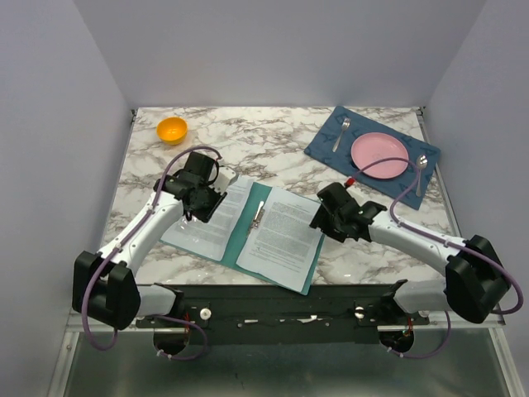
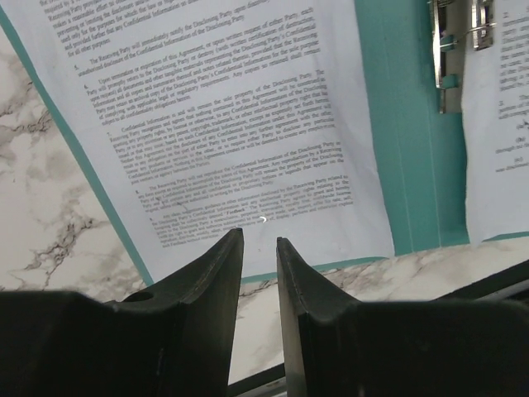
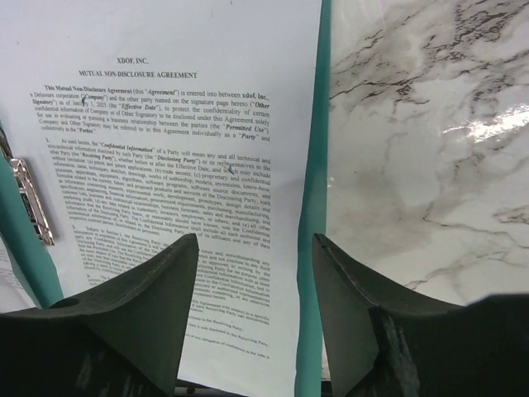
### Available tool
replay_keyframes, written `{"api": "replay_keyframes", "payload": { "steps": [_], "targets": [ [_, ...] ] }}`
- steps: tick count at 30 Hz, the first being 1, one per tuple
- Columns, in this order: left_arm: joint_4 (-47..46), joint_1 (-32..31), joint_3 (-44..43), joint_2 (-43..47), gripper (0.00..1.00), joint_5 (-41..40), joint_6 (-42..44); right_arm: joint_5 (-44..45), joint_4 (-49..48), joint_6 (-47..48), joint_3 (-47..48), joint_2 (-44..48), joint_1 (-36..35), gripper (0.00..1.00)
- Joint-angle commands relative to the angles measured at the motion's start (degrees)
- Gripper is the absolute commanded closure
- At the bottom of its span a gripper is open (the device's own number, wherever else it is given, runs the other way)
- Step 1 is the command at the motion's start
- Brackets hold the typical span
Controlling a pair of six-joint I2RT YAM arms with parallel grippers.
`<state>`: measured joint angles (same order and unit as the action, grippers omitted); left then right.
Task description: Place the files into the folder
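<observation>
The teal folder [image 1: 246, 225] lies open on the marble table, with a metal clip [image 1: 259, 213] at its spine. One printed file [image 1: 211, 219] rests on its left half and another file [image 1: 281, 236] on its right half. My left gripper [image 1: 202, 205] hovers over the left file [image 2: 231, 124], its jaws a narrow gap apart with nothing between them [image 2: 259, 240]. My right gripper [image 1: 324, 217] hangs open over the folder's right edge [image 3: 314, 207], straddling the margin of the right file [image 3: 182, 124] and holding nothing [image 3: 256, 240].
An orange bowl [image 1: 172, 130] sits at the back left. At the back right a dark blue placemat [image 1: 326, 145] carries a pink plate [image 1: 379, 155], a fork [image 1: 340, 132] and a spoon [image 1: 421, 169]. Grey walls close in on three sides.
</observation>
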<state>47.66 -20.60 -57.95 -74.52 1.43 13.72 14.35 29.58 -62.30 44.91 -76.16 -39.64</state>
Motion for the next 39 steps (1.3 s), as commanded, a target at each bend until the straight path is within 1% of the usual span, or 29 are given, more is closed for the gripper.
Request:
{"api": "replay_keyframes", "payload": {
  "steps": [1, 3, 4, 7, 10, 13, 15, 19, 22, 27, 30, 35, 39],
  "targets": [
    [-2.21, -2.33, -1.46, 2.01, 0.61, 8.49, 1.84, 0.24, 3.29, -0.01, -2.98, 1.54, 0.26, 0.32],
    [-3.97, -4.17, -0.59, 1.49, 0.61, 9.38, 2.54, -0.02, 2.50, -0.45, -3.59, 0.75, 0.53, 0.32],
    [-6.41, -6.10, 0.03, 1.31, 0.62, 8.94, 2.98, -0.46, 2.15, -0.45, -3.60, -0.38, 1.14, 0.31],
    [-11.42, -8.48, 2.31, 0.26, 0.61, 7.97, 4.30, -0.90, 1.36, 1.13, -1.50, -3.02, 3.59, 0.31],
    [-16.34, -8.93, 3.46, -1.41, 0.63, 7.89, 4.48, -1.69, 0.22, 4.02, 0.09, -4.69, 7.27, 0.31],
    [-20.66, -9.11, 4.87, -3.52, 0.64, 6.04, 5.35, -3.35, -1.37, 6.40, 1.85, -7.15, 10.71, 0.31],
    [-22.34, -9.11, 5.39, -5.71, 0.64, 5.25, 6.23, -4.67, -2.51, 6.93, 2.47, -9.17, 12.03, 0.31],
    [-25.85, -9.28, 6.36, -8.97, 0.64, 6.21, 7.03, -8.10, -5.15, 6.84, 3.17, -12.34, 13.71, 0.31],
    [-27.79, -9.46, 6.45, -11.87, 0.66, 5.95, 7.90, -9.94, -6.11, 6.67, 4.05, -15.15, 14.23, 0.31],
    [-28.94, -9.46, 6.36, -16.70, 0.66, 4.99, 9.14, -11.89, -7.61, 6.58, 5.54, -18.23, 14.85, 0.32],
    [-28.85, -9.55, 5.48, -18.98, 0.66, 5.77, 9.05, -13.20, -7.61, 6.49, 6.51, -20.25, 15.55, 0.32],
    [-27.53, -11.39, 5.39, -20.75, 0.66, 7.88, 8.87, -14.00, -8.23, 6.93, 6.86, -23.23, 17.31, 0.32],
    [-27.01, -12.88, 5.31, -21.81, 0.66, 9.11, 8.08, -16.28, -8.31, 7.63, 8.53, -25.43, 18.80, 0.33]
  ]
}}
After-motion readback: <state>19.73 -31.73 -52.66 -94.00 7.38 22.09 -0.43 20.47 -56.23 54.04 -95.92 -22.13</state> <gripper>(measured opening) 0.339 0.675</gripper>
